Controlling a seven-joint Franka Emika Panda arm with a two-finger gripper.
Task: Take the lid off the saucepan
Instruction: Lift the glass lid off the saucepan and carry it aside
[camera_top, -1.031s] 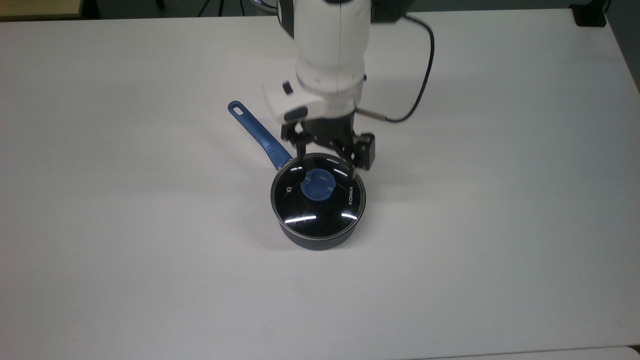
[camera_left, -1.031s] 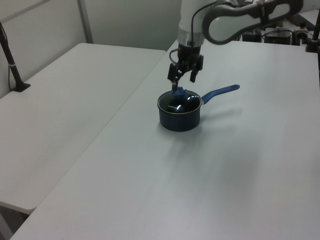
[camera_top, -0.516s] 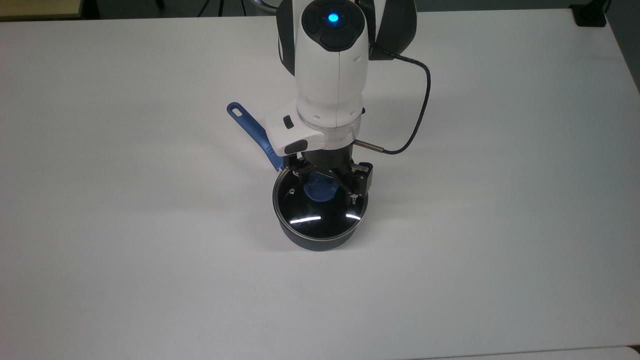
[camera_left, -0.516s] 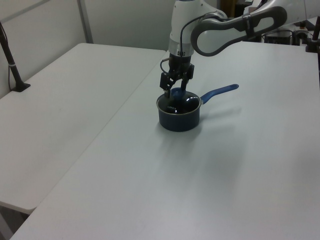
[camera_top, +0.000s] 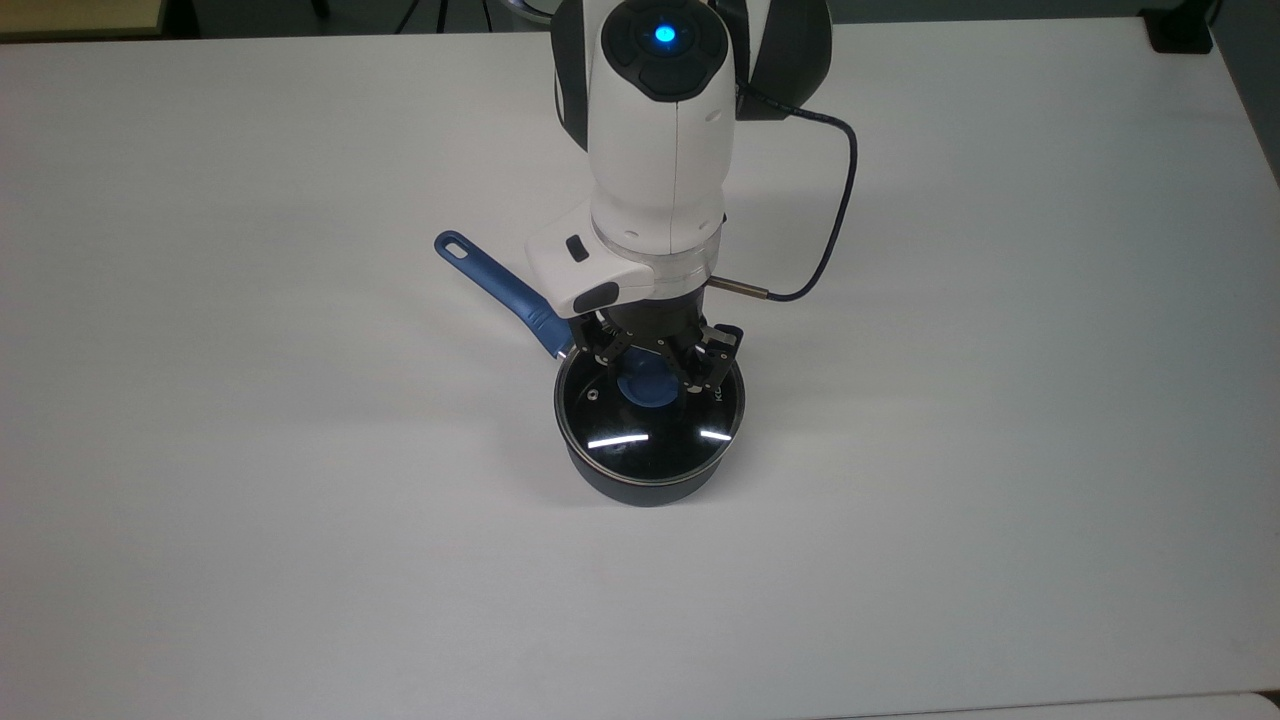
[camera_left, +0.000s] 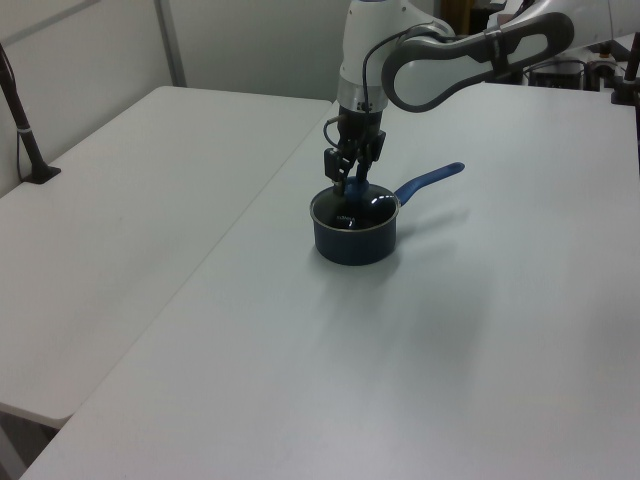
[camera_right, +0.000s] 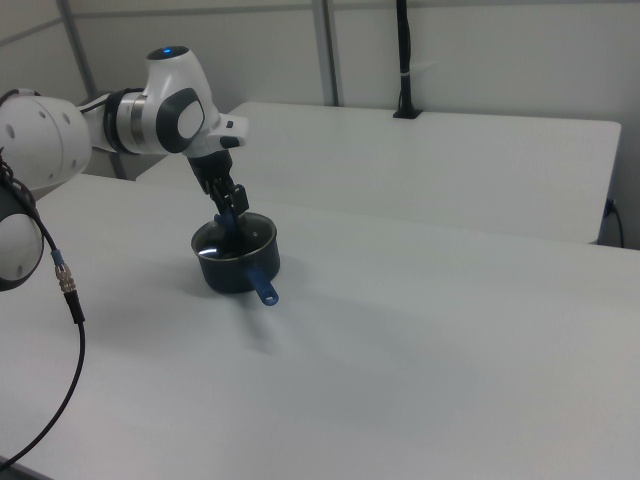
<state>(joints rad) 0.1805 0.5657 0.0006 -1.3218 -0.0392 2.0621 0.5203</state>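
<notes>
The arm reaches over the white table (camera_top: 300, 500) with its wrist section pointing straight down above the saucepan (camera_top: 640, 480), a blue light lit on the joint cap in the top view and a dark cable (camera_top: 835, 200) looping off the wrist toward the top view's right. The gripper (camera_top: 648, 372) sits low on the lid (camera_top: 645, 430), its two black fingers (camera_top: 608, 345) drawn in against either side of the blue knob (camera_top: 648, 388), clamped on it. The lid lies flat and seated on the saucepan's rim, its metal edge matching the pot all round. In the left view the gripper (camera_left: 350, 182) stands directly above the saucepan (camera_left: 352, 238). The saucepan's blue handle (camera_top: 500, 285) points to the top view's upper left, clear of the fingers. In the right view the gripper (camera_right: 228, 214) meets the lid above the saucepan (camera_right: 238, 268)
</notes>
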